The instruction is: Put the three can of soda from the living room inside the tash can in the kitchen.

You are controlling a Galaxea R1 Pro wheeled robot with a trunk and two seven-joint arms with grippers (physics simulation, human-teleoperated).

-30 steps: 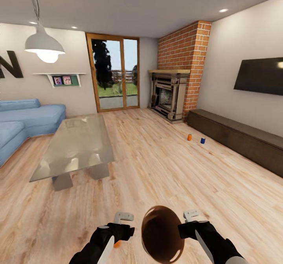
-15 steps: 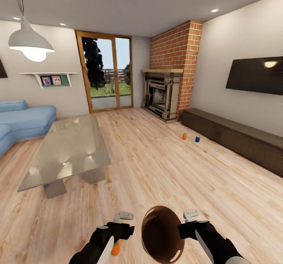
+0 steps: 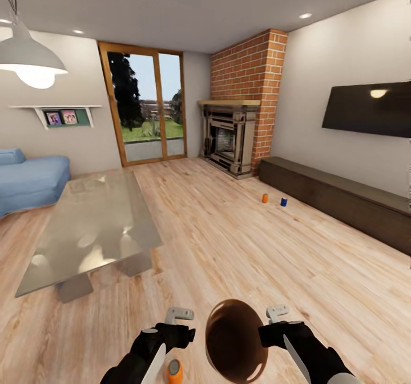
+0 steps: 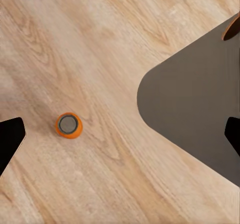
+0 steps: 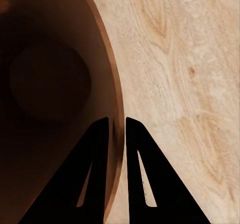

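Camera has swung since the earlier frames: the whole living room view has slid left, sofa mostly gone, and an orange soda can (image 3: 174,371) by the left gripper (image 3: 178,315) now shows in full on the floor where only a sliver showed before. That is view shift, not things moving.

Right gripper (image 5: 116,126) holds the trash can (image 3: 236,341): jaws clenched on its rim, one finger inside the tan-brown wall, one outside, seen in the right wrist view. In the head view the bin hangs between the two arms, mouth towards the camera.

Left gripper jaws released, spread wide with nothing between them; left wrist view looks straight down on the orange can (image 4: 68,125), upright on the light wood floor (image 4: 100,44), grey top up, beside the robot's dark base (image 4: 195,109).

Two more cans stand upright on the floor just in front of the long dark-wood cabinet (image 3: 342,201): a second orange can (image 3: 265,198) and a blue soda can (image 3: 283,202), near each other but apart, the orange one on the side of the brick fireplace (image 3: 237,121).

Glass table (image 3: 94,224) lies well apart from the cabinet. Black TV (image 3: 368,110) hangs on the wall above the cabinet.
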